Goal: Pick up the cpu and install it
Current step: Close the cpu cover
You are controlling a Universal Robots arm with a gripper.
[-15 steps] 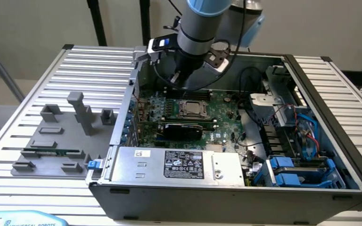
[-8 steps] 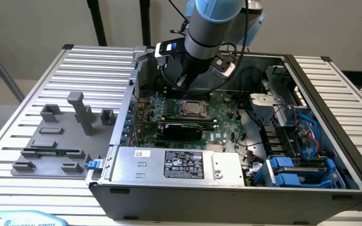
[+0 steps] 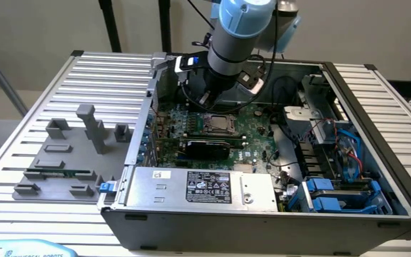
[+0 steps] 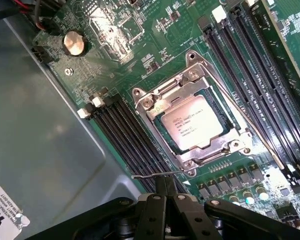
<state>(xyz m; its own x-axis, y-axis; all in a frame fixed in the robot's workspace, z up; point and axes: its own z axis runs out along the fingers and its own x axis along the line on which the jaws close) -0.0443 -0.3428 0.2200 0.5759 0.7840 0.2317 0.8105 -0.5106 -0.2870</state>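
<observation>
Silvery-grey metal with printing on top: the cpu (image 4: 192, 125), a small flat square chip. Lies flat in the dark square socket, held in by the bright steel load plate (image 4: 149, 106) on the green circuit board (image 4: 90, 75). Just beside the plate, a thin wire lever (image 4: 155, 174), its free end close to the tips of the black two-fingered gripper (image 4: 165, 187). Closed tight, gripping nothing; cannot tell whether touching the wire or merely next to it. On either side of the socket, rows of long black memory slots (image 4: 122, 132).

In the exterior view: socket near the centre of the open grey computer case (image 3: 263, 230), pale blue robot arm (image 3: 234, 32) at twelve o'clock, silver power supply box (image 3: 198, 187) at six, grey plastic tray (image 3: 70, 158) outside the case at nine.

By judgement: picking and seating done, securing the chip in hand. Calls for a small, steady push on the springy lever, without jogging the chip or scraping the board.
</observation>
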